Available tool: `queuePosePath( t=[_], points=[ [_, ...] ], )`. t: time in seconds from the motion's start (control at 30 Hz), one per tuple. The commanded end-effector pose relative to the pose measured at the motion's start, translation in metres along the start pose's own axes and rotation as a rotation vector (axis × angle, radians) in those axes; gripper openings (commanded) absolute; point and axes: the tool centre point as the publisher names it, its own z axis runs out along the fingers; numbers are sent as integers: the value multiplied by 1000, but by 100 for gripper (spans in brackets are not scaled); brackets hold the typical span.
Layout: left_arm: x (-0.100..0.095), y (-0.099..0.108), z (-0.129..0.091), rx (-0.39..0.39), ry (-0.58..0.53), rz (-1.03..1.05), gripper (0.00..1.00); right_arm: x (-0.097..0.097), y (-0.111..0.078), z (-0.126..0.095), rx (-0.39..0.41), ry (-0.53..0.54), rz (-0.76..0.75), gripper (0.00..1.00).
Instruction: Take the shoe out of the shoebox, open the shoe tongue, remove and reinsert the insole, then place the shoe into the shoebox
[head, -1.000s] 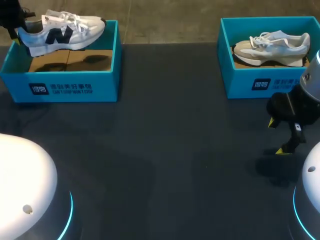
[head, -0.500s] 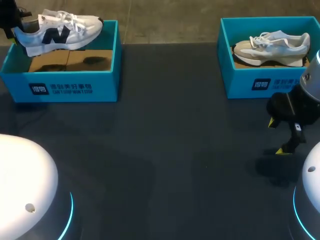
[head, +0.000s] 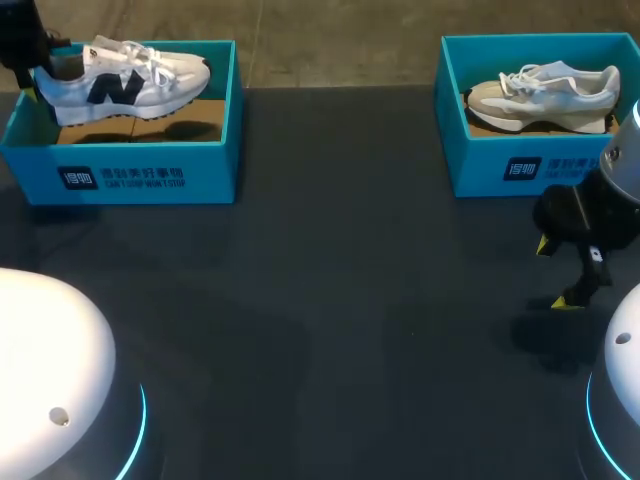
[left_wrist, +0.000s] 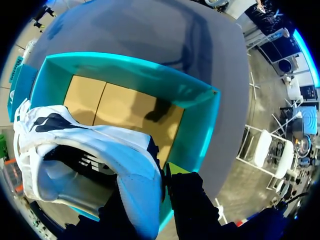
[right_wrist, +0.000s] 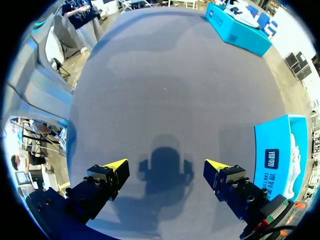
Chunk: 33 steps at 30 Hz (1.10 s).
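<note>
Our left gripper pinches the heel collar of the white mesh sneaker with a navy logo, held over the far-left teal cardboard shoebox. We judge it light and soft (the collar may fold), so a deep heel hold suits. Our right gripper hovers near right, jaws wide.

left shoebox: black print on front | right shoebox: likewise, seemingly | shoe: dark side emblem

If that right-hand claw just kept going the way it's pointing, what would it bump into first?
Most likely the bare dark table: the right gripper points down at it, with nothing in between.
</note>
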Motion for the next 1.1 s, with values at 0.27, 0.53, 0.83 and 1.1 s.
queuePosePath(
  t=[0.27,0.53,0.83,1.1],
  points=[
    [7,-10,-9,-27,-3,48,0,1,0,0,3,-2,1,100],
    [9,-22,-2,-28,17,72,0,1,0,0,3,-2,1,100],
    [11,-28,10,-19,41,82,0,1,0,0,3,-2,1,100],
    [8,-29,20,-6,47,90,0,1,0,0,3,-2,1,100]
  ],
)
